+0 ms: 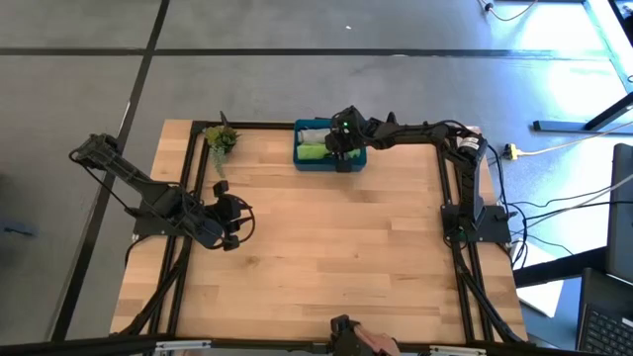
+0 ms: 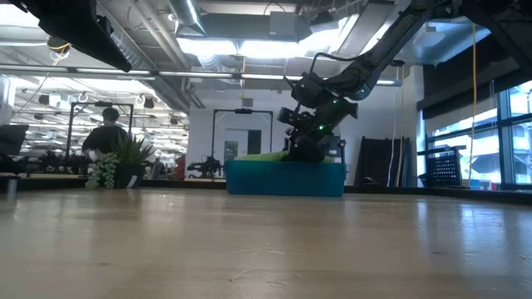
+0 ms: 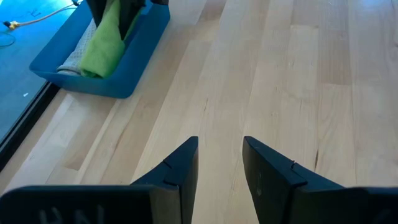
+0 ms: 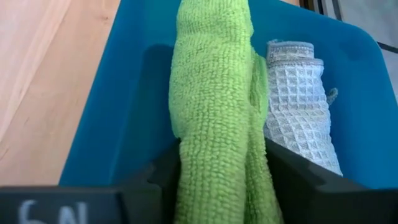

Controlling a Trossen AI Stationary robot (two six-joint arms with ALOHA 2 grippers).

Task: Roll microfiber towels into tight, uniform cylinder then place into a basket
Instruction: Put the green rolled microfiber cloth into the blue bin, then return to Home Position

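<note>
The teal-blue basket (image 1: 358, 158) stands at the table's far edge, middle. In it lie the rolled light grey towel (image 4: 298, 112) on the far side and the rolled lime green towel (image 4: 211, 93) beside it on the near side. My right gripper (image 4: 224, 180) reaches down into the basket's right part and is opening around the green towel. My left gripper (image 3: 221, 149) is open and empty over the table's left part (image 1: 237, 223), well away from the basket. My right gripper has the green roll between its two fingers (image 4: 163, 177), one on each long side, near the roll's right end (image 4: 214, 162). The fingers come slanting down from the table's right and lie across the roll. The roll's left part (image 3: 99, 56) lies in the basket against the grey towel.
A small green plant sprig (image 1: 222, 139) stands at the table's far left corner. Bare wood stretches between my left gripper and the basket (image 3: 134, 68). A person shows in the room behind the table (image 2: 106, 133).
</note>
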